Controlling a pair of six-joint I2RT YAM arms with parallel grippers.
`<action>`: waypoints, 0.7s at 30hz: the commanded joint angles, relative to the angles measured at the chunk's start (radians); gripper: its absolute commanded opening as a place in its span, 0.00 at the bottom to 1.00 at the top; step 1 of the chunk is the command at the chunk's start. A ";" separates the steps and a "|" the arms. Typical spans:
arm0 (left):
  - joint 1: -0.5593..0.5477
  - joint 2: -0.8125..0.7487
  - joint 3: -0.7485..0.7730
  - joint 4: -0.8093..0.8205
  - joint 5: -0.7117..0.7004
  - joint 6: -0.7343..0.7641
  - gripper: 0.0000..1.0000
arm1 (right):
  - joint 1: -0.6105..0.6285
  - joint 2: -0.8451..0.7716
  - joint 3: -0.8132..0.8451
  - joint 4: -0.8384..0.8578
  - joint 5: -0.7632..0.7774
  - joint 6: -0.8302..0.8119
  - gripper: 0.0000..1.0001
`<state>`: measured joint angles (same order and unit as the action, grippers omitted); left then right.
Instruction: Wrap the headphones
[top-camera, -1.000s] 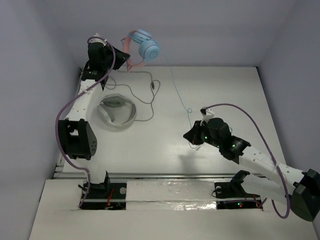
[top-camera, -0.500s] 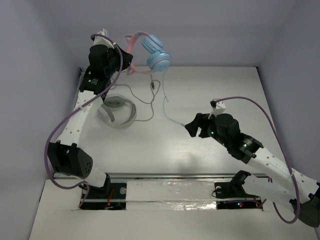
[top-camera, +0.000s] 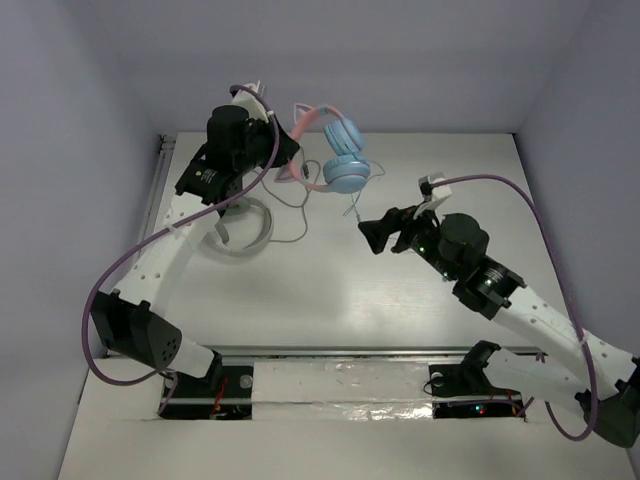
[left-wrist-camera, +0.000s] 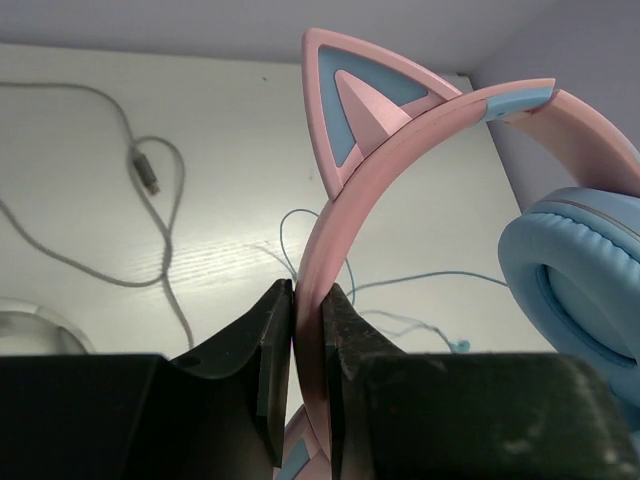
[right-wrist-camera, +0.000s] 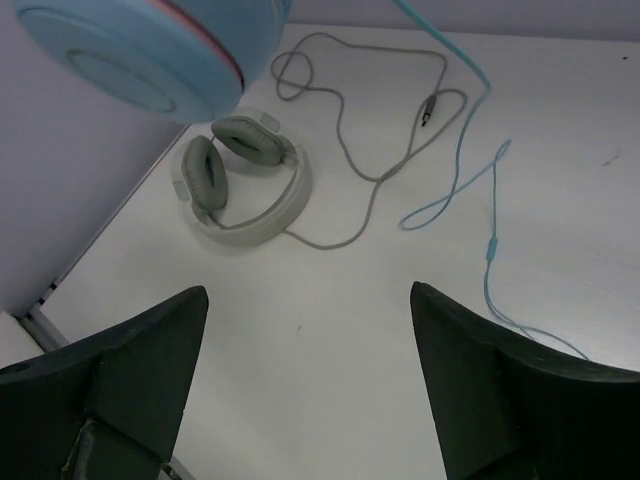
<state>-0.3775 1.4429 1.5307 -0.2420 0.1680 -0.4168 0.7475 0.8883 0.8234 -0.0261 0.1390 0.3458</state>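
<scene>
Nearest, the right gripper (right-wrist-camera: 308, 295) stood wide open and empty, so the thin blue cable (right-wrist-camera: 489, 248) trailing loose below it could tangle with the grey cable (left-wrist-camera: 150, 180) before being wound. Farther back, the left gripper (left-wrist-camera: 307, 300) pinched the headphones (top-camera: 347, 172) by their pink band in mid-air, a narrow hold that might let them swivel or slip. The blue cable's free end could not be made out.

A grey-white headset (right-wrist-camera: 262, 215) lay flat on the white table (top-camera: 330, 300), toward its left side, with its two grey-green ear pads (right-wrist-camera: 245, 140) facing inward. A loose thin grey cable (right-wrist-camera: 372, 182) met the band's rim, wandered in loops across the tabletop toward the back and ended in a small plug (right-wrist-camera: 428, 108). Pale lavender walls (top-camera: 420, 60) enclosed the table on three sides.
</scene>
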 joint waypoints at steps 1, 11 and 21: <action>-0.008 -0.045 0.040 0.060 0.087 -0.013 0.00 | -0.005 0.053 0.025 0.176 -0.021 -0.085 0.89; -0.049 -0.145 0.040 0.024 0.171 -0.016 0.00 | -0.146 0.155 -0.061 0.376 -0.133 -0.070 0.85; -0.058 -0.213 0.072 -0.006 0.269 -0.048 0.00 | -0.146 0.207 -0.070 0.491 -0.220 -0.105 0.75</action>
<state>-0.4370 1.2850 1.5410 -0.3111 0.3752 -0.4183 0.5987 1.1019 0.7506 0.3462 -0.0475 0.2733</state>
